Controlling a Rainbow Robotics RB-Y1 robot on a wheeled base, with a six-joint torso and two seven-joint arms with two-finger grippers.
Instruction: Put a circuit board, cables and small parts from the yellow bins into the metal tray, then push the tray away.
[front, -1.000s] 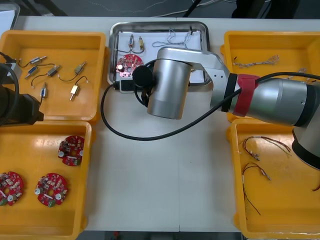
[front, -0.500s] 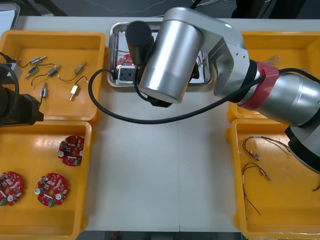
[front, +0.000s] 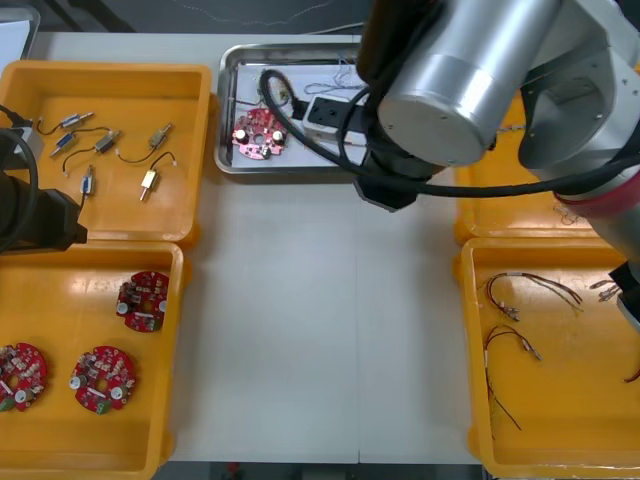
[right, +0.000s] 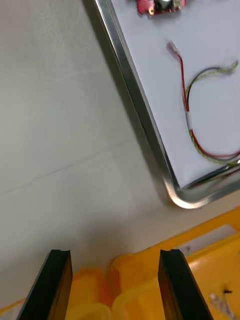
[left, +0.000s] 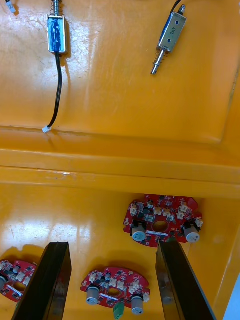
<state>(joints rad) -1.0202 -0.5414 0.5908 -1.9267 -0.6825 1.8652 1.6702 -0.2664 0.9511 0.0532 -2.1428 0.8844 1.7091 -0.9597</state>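
Still being loaded, so not yet at the push step. Next: bring the right tool (right: 112, 255), released with fingers apart above the worktop (right: 60, 125) near the tray (right: 135, 110) corner, over to the yellow bins (right: 150, 295) alongside, leaving the tray where it is. Inside the tray: one board (front: 257, 133) and a red and yellow cable (right: 187, 115). Left tool (left: 112, 247) parked, likewise released, above a bin of boards (left: 75, 210); beyond, small metal parts (left: 56, 35).
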